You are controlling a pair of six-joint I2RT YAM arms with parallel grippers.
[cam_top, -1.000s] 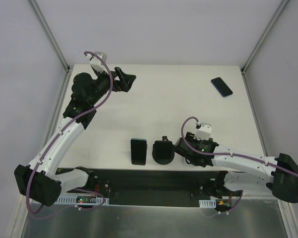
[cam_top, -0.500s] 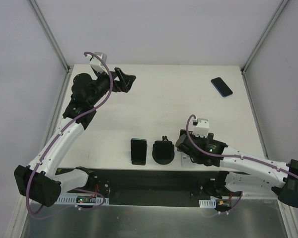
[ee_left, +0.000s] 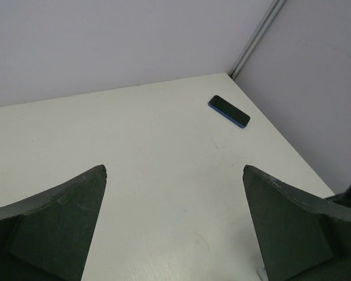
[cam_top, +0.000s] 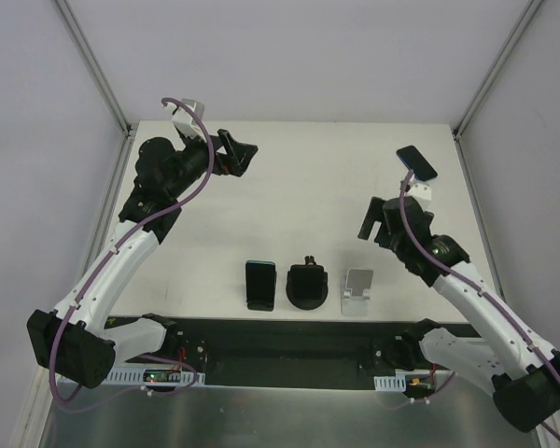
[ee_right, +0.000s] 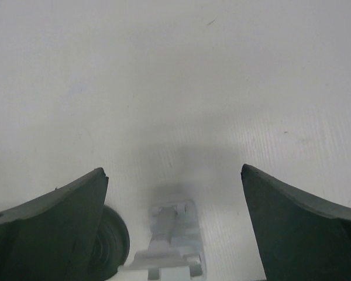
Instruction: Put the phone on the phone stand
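The phone [cam_top: 417, 162], dark with a blue edge, lies flat at the table's back right corner; the left wrist view shows the phone [ee_left: 229, 111] far ahead. A small silver phone stand [cam_top: 357, 292] sits near the front edge, and the same stand [ee_right: 172, 240] shows blurred below the right fingers. My right gripper [cam_top: 367, 221] hangs open and empty above the table, between stand and phone. Its fingertips [ee_right: 173, 171] are spread wide. My left gripper [cam_top: 242, 154] is raised at the back left, open and empty [ee_left: 174, 170].
A black round holder [cam_top: 307, 285] stands just left of the silver stand, and its edge [ee_right: 112, 246] shows beside my right finger. Another dark phone [cam_top: 259, 284] stands upright left of that. Metal frame posts [cam_top: 483, 79] rise at the back corners.
My right gripper opened fully, let go of the silver stand, and rose back and to the right. The stand stays near the front edge. The left arm barely moved.
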